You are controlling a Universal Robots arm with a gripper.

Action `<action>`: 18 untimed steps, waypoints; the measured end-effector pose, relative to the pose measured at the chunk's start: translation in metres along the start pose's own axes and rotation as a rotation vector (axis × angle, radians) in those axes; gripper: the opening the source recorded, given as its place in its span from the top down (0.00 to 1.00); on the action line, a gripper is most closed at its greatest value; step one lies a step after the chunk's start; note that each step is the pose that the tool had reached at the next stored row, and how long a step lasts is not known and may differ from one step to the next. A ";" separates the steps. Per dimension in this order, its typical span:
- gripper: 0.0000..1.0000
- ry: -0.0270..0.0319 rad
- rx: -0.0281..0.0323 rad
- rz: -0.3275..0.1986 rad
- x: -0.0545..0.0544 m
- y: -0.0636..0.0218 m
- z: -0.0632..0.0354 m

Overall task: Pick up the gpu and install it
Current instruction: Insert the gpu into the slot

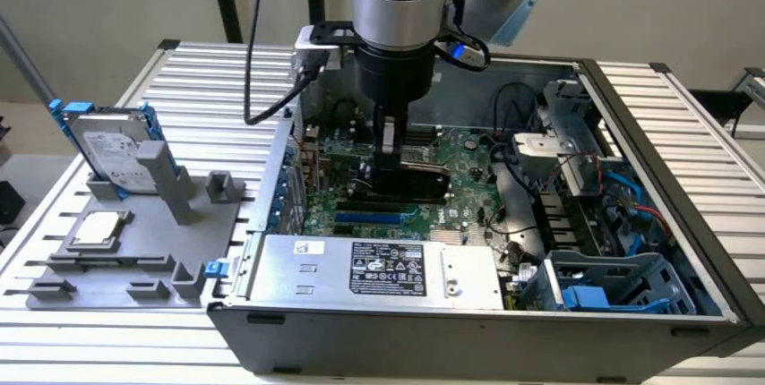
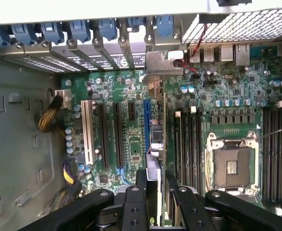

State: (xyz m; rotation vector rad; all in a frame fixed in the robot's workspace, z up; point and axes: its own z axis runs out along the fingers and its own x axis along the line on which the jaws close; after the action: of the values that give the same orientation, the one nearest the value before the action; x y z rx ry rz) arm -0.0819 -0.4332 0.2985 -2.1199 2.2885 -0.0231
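The fingers (image 2: pixel 133 207) grip the gpu (image 2: pixel 156 144) between them, edge-on over the motherboard (image 2: pixel 121 96). Its long axis points its silver bracket (image 2: pixel 165 62) toward the case's rear slots.

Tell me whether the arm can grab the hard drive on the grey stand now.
Probably not: its jaws are shut on the card inside the computer case. The hard drive stands uncovered on the stand outside, so only the full grip blocks it.

A robotics lab (open computer case (image 1: pixel 478 336), slatted table (image 1: pixel 203 72)).
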 end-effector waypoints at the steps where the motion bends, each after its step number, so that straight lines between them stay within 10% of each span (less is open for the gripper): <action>1: 0.74 -0.0046 -0.0002 -0.002 0.001 0.0023 0.0013; 7: 0.74 -0.0147 0.0001 -0.009 0.012 0.0089 0.0061; 18: 0.74 -0.0152 0.0014 -0.009 0.014 0.0173 0.0149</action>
State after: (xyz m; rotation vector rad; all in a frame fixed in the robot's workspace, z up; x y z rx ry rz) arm -0.0998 -0.4461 0.2831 -2.1225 2.2699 -0.0086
